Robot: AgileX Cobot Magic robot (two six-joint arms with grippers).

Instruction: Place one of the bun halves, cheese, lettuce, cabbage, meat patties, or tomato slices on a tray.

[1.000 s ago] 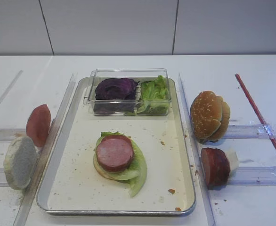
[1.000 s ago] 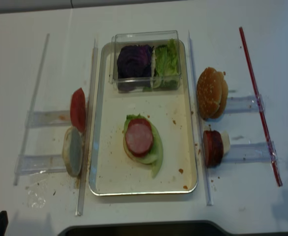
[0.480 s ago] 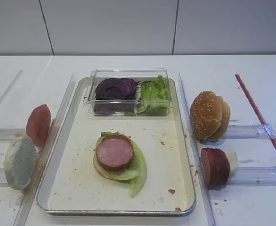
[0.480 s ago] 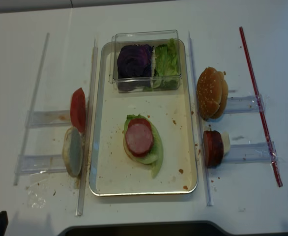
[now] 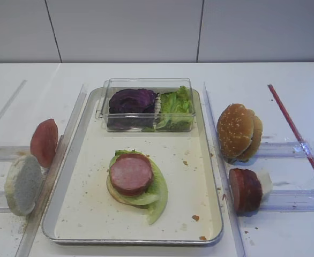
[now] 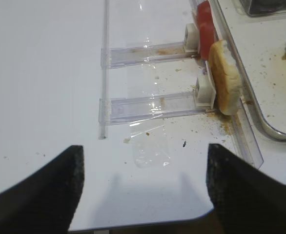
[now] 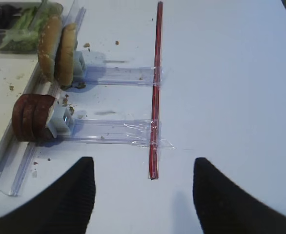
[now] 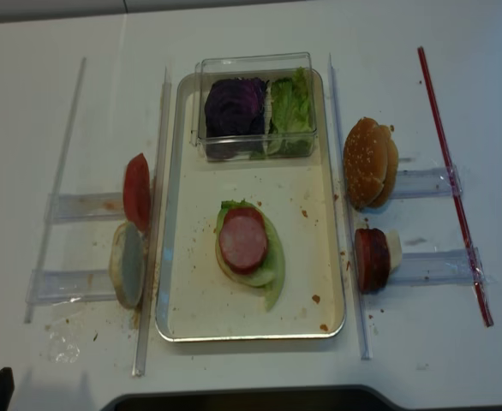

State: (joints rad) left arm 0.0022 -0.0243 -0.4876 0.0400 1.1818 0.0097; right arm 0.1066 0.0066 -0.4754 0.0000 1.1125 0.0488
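Tray (image 5: 87, 214) holds a bun half, lettuce (image 5: 156, 194) and one meat patty (image 5: 131, 173) stacked at centre. Spare patties (image 5: 245, 189) stand on edge at 3 o'clock. Right gripper (image 7: 140, 195) and left gripper (image 6: 143, 187) both spread apart, holding nothing.

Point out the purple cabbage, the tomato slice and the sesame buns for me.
cabbage (image 5: 131, 101): exterior high view, top of the clump.
tomato slice (image 5: 44, 142): exterior high view, its flat red face.
sesame buns (image 5: 234, 130): exterior high view, seeded crust.
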